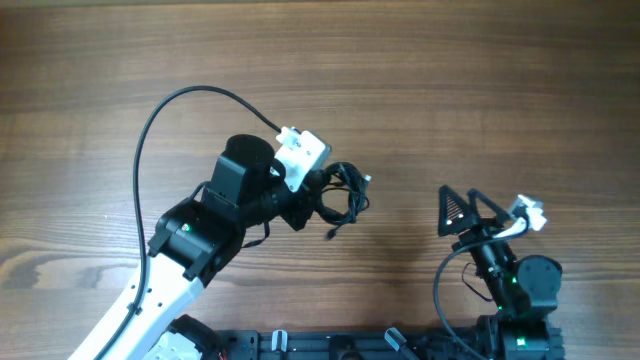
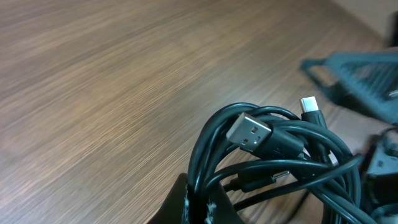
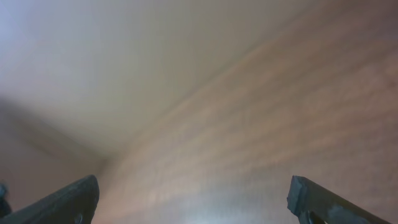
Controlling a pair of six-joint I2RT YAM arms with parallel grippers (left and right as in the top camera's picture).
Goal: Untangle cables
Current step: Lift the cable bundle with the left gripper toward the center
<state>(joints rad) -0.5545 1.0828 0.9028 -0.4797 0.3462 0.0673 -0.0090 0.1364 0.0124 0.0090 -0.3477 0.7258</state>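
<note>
The cables (image 1: 345, 195) are a small knot of thin black cords with plug ends at the table's middle. My left gripper (image 1: 318, 192) is shut on cords at the knot's left side. In the left wrist view the cables (image 2: 280, 155) fill the lower right, with a silver USB plug (image 2: 249, 132) on top, and the jaws (image 2: 200, 208) pinch black cords between them. My right gripper (image 1: 462, 212) is open and empty to the right of the knot, apart from it. In the right wrist view its fingertips (image 3: 193, 199) are wide apart with only blurred wood between them.
The wooden table (image 1: 450, 80) stretches all around. A thicker black arm cable (image 1: 160, 120) arcs over the left arm. The arm bases and a black rail (image 1: 330, 345) sit at the front edge.
</note>
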